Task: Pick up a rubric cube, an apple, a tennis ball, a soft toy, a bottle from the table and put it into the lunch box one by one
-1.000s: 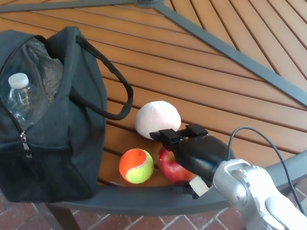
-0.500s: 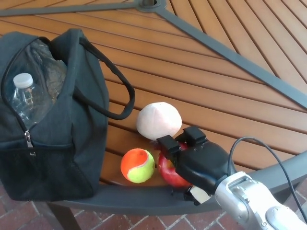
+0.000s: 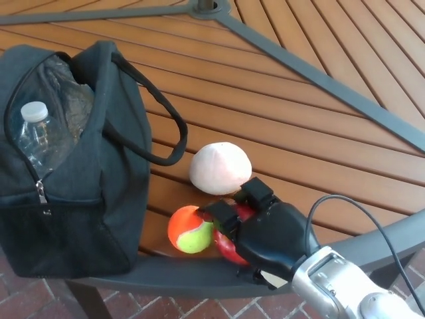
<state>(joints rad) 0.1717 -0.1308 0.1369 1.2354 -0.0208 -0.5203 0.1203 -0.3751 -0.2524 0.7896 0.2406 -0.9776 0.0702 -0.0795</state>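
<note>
Crowding the near edge of the slatted wooden table (image 3: 279,119), the red apple (image 3: 229,247) lies touching the orange and yellow tennis ball (image 3: 190,230), with the pale pink soft toy (image 3: 220,168) just behind both, and the right hand (image 3: 255,222) sits on top of the apple with its black fingers (image 3: 221,217) curled over it, though whether they truly grip it I cannot tell. Beside the tennis ball, away from the apple, stands the dark lunch box (image 3: 73,173), unzipped, with a clear bottle (image 3: 36,133) with a white cap poking out of its opening and a carry strap (image 3: 163,126) looping toward the soft toy; no writing is readable on any of it.
</note>
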